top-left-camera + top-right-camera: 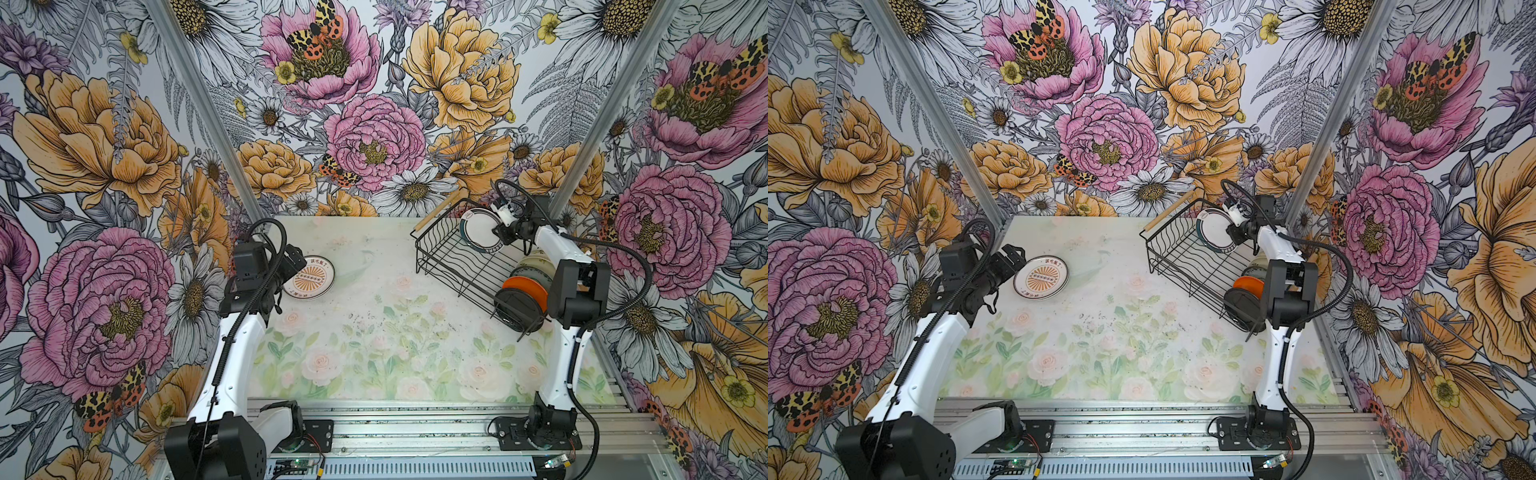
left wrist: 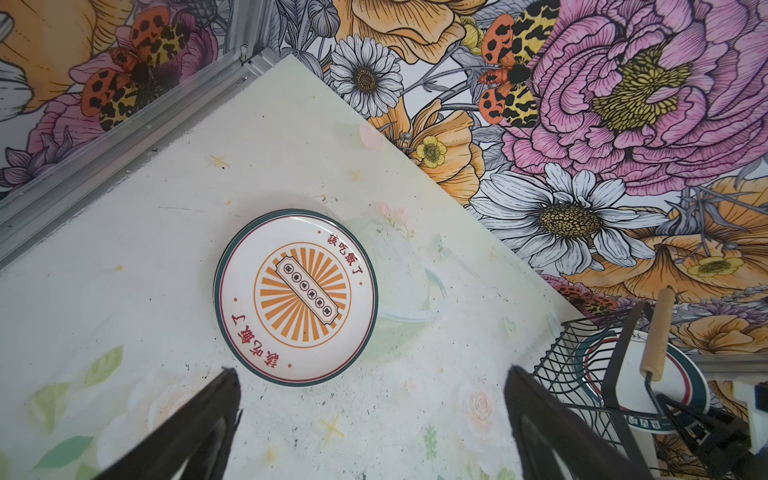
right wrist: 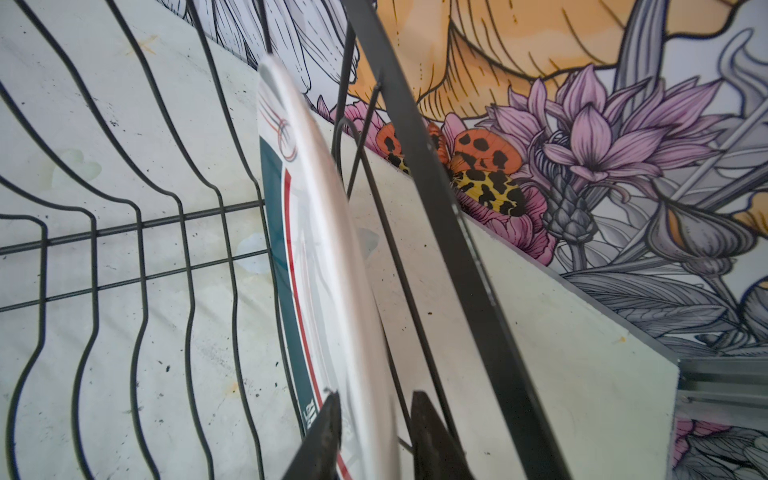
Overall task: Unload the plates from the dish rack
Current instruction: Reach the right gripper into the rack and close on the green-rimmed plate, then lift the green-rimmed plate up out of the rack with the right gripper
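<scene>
The black wire dish rack [image 1: 446,259] [image 1: 1177,255] stands at the back right. At its far end a white plate with a teal and red rim [image 1: 480,228] [image 3: 316,249] stands upright. My right gripper [image 1: 498,230] [image 3: 376,395] straddles its rim, jaws narrowly open: one finger lies against the face, the other is a little behind the back. Orange [image 1: 525,291], black [image 1: 515,309] and pale plates [image 1: 534,266] stand at the near end. An orange-sunburst plate [image 1: 312,277] [image 2: 295,297] lies flat on the table. My left gripper [image 1: 297,259] [image 2: 372,370] hovers open beside it, empty.
The rack's wooden handle [image 1: 436,212] [image 2: 656,332] rises at its far end, close to the back wall. Aluminium corner posts [image 1: 199,104] flank the table. My right arm's elbow [image 1: 577,291] hangs over the rack's near end. A metal rail [image 1: 415,424] runs along the front.
</scene>
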`<action>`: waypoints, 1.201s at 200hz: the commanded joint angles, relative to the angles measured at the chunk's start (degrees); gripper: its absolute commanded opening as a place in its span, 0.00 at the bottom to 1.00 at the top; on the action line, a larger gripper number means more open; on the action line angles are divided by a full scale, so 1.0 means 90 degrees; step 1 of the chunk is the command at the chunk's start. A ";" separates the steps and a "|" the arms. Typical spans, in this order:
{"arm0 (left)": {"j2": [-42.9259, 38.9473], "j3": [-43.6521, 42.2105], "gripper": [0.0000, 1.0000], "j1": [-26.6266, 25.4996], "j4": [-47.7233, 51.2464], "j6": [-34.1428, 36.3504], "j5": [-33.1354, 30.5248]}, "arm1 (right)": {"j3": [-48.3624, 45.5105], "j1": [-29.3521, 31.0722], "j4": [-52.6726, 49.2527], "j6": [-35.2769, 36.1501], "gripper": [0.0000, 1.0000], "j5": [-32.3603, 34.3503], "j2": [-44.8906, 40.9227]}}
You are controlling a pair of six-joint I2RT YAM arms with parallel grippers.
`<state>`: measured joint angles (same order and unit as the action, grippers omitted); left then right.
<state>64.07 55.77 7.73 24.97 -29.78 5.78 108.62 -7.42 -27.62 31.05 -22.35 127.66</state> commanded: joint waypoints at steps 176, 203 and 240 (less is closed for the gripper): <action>0.0389 -0.0264 0.99 -0.0632 -0.0332 -0.0248 -0.1078 | -0.0111 0.0050 0.0051 0.0571 0.00 -0.0498 -0.0472; 0.0394 -0.0268 0.99 -0.0921 -0.0306 -0.0562 -0.1627 | -0.0114 0.0053 0.0069 0.0602 0.00 -0.0496 -0.0727; 0.0275 -0.0225 0.99 -0.1320 -0.0314 -0.0754 -0.2180 | -0.0048 0.0073 0.0147 0.0574 0.00 -0.0668 -0.1104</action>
<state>67.77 53.12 -2.02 23.24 -34.57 -7.35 107.50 -7.42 -28.10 35.70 -25.82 124.18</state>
